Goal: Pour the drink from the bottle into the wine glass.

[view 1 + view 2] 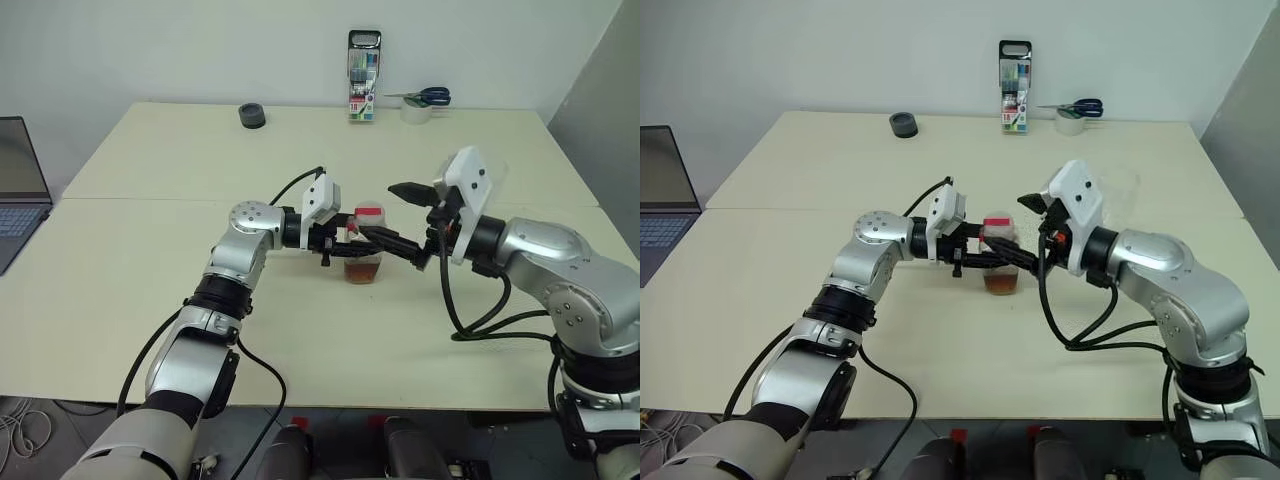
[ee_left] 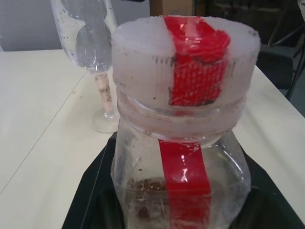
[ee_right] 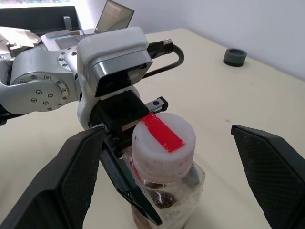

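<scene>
A capped bottle [image 1: 364,257] is held upright on the worktop [image 1: 180,170] by the left gripper [image 1: 372,238].
The left gripper is pinched around the bottle's body, with brown drink [image 1: 363,272] low inside. The right gripper [image 3: 167,167] is spread wide either side of the cap [image 3: 163,140]. A wine glass [image 2: 93,52] is seen beyond the bottle; a marker pack [image 1: 363,76] stands at 12 o'clock.
</scene>
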